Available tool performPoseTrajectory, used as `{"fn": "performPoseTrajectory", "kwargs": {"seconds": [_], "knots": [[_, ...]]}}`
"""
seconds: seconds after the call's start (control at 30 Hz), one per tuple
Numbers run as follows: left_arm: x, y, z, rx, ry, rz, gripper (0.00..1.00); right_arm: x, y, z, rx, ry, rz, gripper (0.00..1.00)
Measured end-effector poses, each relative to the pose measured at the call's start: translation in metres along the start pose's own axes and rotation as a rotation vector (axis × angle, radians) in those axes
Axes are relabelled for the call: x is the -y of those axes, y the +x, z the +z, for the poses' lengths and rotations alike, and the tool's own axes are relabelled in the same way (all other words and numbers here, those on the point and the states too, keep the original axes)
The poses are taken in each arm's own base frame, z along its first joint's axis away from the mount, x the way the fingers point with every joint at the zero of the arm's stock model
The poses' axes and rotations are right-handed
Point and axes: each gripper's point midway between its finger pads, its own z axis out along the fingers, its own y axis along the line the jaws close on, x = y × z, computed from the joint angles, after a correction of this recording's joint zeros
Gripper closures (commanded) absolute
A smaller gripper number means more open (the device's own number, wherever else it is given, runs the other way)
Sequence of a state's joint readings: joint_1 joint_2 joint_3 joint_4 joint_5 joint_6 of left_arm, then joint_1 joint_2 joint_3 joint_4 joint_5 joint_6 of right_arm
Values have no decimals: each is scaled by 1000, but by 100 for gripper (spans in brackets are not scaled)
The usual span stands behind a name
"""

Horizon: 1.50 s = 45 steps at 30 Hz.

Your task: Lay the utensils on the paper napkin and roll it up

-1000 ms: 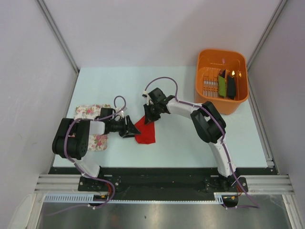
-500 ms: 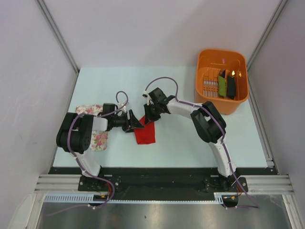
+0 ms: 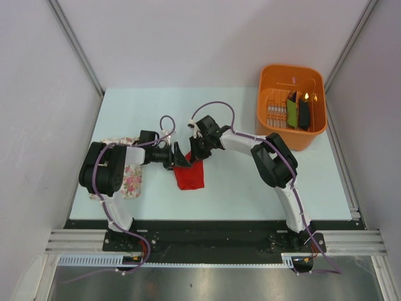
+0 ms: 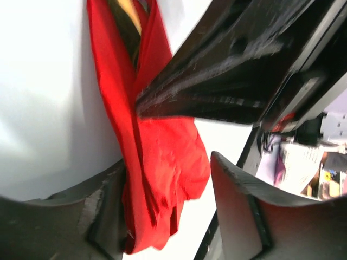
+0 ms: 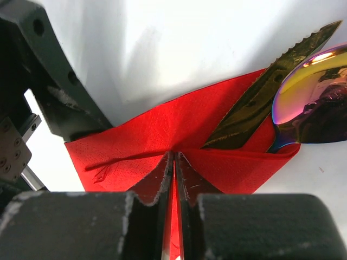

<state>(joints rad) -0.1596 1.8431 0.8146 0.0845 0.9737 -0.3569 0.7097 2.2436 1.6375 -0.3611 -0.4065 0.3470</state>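
Note:
The red paper napkin (image 3: 190,175) lies at the table's middle, partly folded over the utensils. My right gripper (image 3: 197,150) is shut on a pinched fold of the napkin (image 5: 146,135) at its far edge. In the right wrist view a serrated knife blade (image 5: 260,103) and a shiny spoon bowl (image 5: 314,97) stick out of the fold. My left gripper (image 3: 177,158) is open at the napkin's left side. In the left wrist view the napkin (image 4: 162,157) hangs between its fingers (image 4: 103,211), against the left one, and a yellow handle (image 4: 131,12) shows inside the fold.
An orange basket (image 3: 270,128) at the back right holds green and black oblong items (image 3: 297,111). A white floral cloth (image 3: 130,182) lies at the left, partly under the left arm. The two grippers are very close together.
My left gripper has moved slightly right and away from me, at the napkin's far left, close to the right gripper. The right gripper has held still.

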Motion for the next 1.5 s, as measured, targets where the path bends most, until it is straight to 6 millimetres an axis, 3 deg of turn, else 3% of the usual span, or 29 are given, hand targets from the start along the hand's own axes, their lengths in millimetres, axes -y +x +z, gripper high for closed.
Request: {"fn": "performPoseTrajectory", "kwargs": {"seconds": [0.37,0.5,0.73,0.93,1.03,1.27,1.37,1.5], "knots": [[-7,25,-28,-46,-24,-73,59,0,0,0,4,-3,-1,91],[2,24,-31,-9,-15,-77,74,0,0,0,5,-3,-1,91],[26,19,-19,9,10,-45,87,0,0,0,5,-2,6,92],[36,27,0,-12,-20,-13,89,0,0,0,6,-2,10,92],[31,29,8,-16,-39,-28,89,0,0,0,5,-1,13,92],[0,40,20,-36,-135,-113,96,-1,0,0,6,-2,14,89],[-1,39,20,-42,-146,-119,99,-2,-1,-1,8,-8,12,82],[-1,39,20,-47,-151,-124,100,-2,-3,-4,21,-26,12,81]]}}
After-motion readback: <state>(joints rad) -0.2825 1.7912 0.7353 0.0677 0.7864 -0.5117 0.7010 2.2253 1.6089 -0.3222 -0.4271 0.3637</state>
